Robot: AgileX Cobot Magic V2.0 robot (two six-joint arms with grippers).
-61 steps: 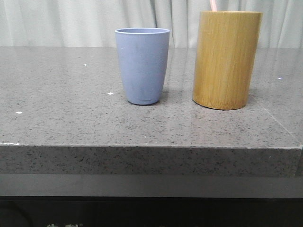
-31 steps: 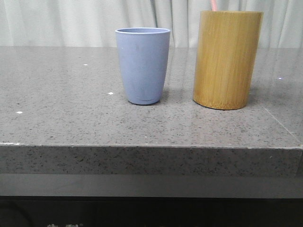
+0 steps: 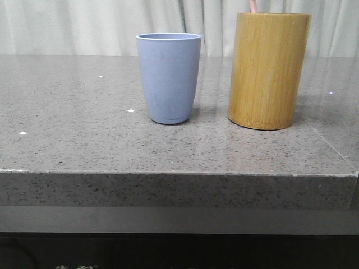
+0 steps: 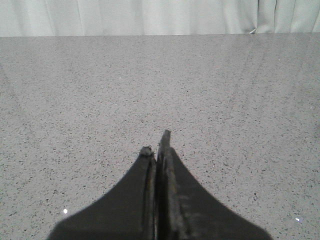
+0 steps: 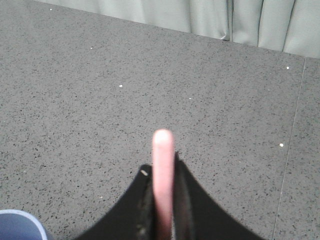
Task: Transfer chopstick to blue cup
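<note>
Already gripped: chopstick in right fingers

Right gripper fingers pinch the chopstick, thin pale pink, long axis running out past the fingertips. Front view: its top pokes above the bamboo holder, so it's standing in there. Blue cup sits just left on the table. Left gripper fingers pressed together, empty.

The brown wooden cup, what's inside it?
A pink chopstick pokes up above the bamboo holder. The holder's wall hides the rest of it and anything else inside.
</note>
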